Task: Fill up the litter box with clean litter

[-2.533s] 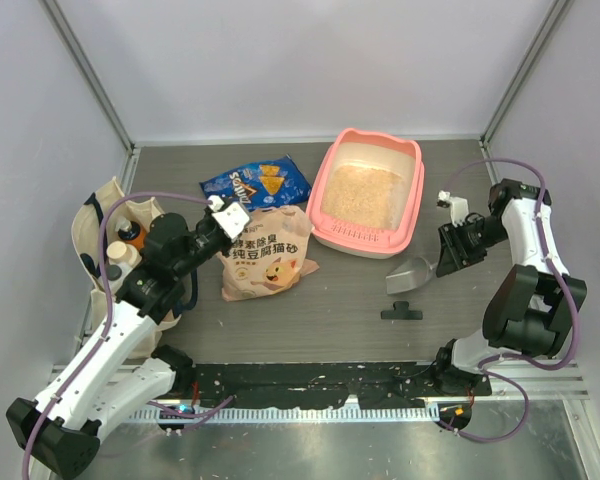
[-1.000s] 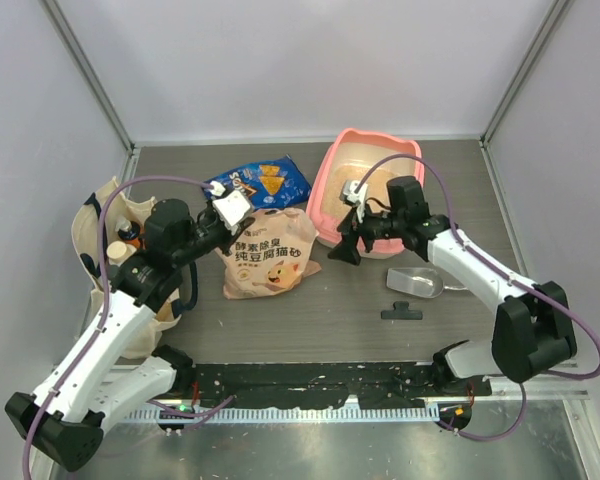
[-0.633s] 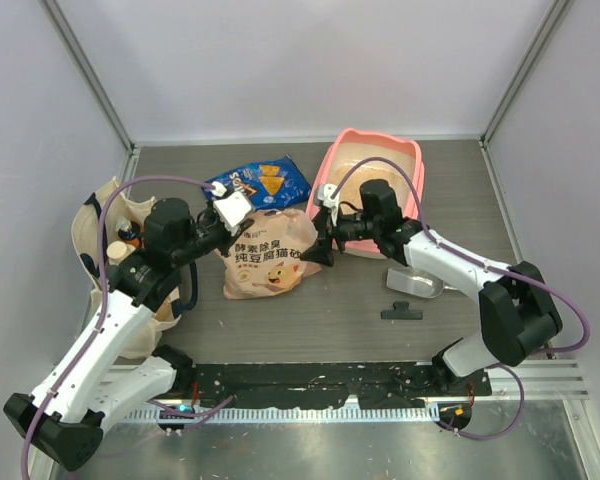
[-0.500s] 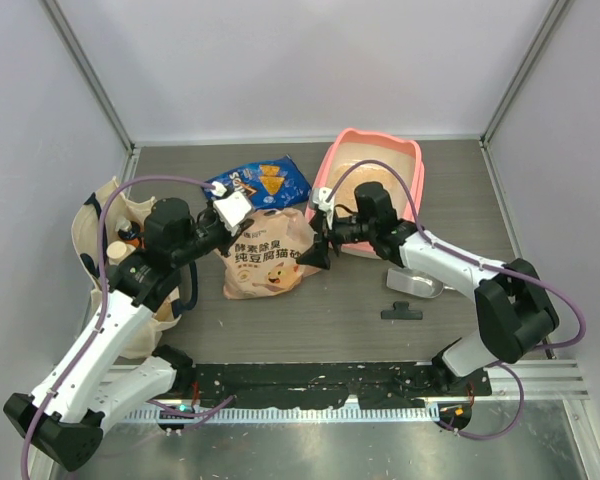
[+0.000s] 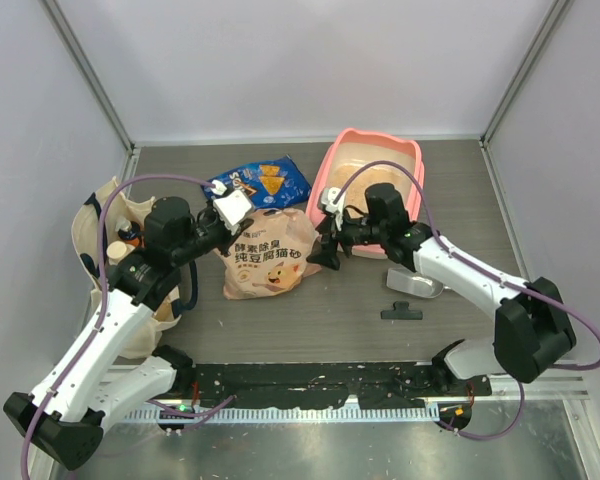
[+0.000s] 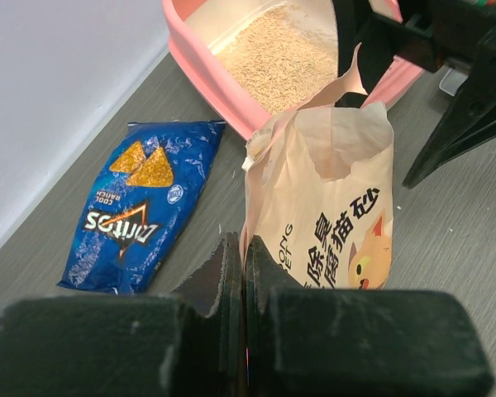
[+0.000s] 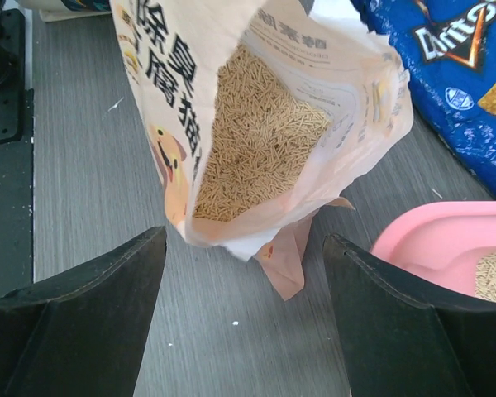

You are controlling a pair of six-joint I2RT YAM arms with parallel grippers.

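The litter bag, pinkish-beige with an orange cartoon cat, stands left of the pink litter box. Its mouth is open and shows beige litter inside. The box holds a layer of the same litter. My left gripper is shut on the bag's top left edge; the paper sits between its fingers in the left wrist view. My right gripper is open and empty at the right edge of the bag's mouth. In the right wrist view its jaws stand wide on both sides of the bag's lower lip.
A blue Doritos bag lies flat behind the litter bag. A cream tote bag with bottles stands at the left edge. A grey scoop and a black clip lie right of centre, under my right arm.
My right arm has swung from the far right, past the scoop, to the litter bag's mouth, then eased slightly right. My left gripper has kept its hold on the bag.
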